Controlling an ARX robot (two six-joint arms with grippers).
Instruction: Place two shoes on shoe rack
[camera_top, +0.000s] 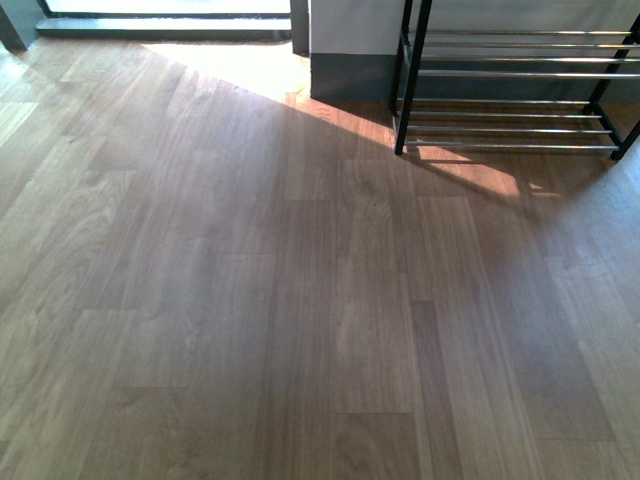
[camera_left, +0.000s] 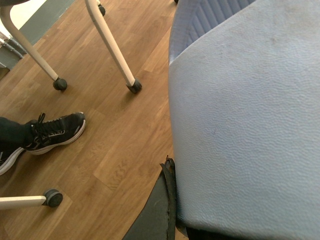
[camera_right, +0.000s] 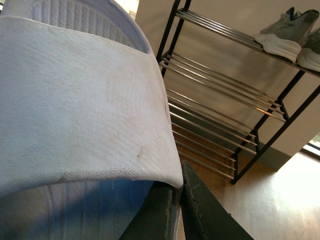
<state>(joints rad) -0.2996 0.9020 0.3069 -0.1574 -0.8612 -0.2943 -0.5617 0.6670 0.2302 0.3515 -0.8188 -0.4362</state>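
Observation:
My left gripper (camera_left: 172, 200) is shut on a pale blue slide (camera_left: 245, 125) that fills most of the left wrist view, held above the wood floor. My right gripper (camera_right: 177, 200) is shut on the other pale blue slide (camera_right: 80, 105), pinching its strap edge. The shoe rack (camera_right: 225, 95), a black frame with chrome rails, stands close beyond the right slide. The grey sneakers with white soles (camera_right: 285, 32) sit on an upper tier. In the front view only the lower tiers of the rack (camera_top: 510, 100) show at the top right; neither arm shows there.
Wood floor (camera_top: 280, 300) stretches in front of the rack, which stands against a wall. In the left wrist view a person's black sneaker (camera_left: 52, 132) and white chair legs on castors (camera_left: 132, 86) stand on the floor.

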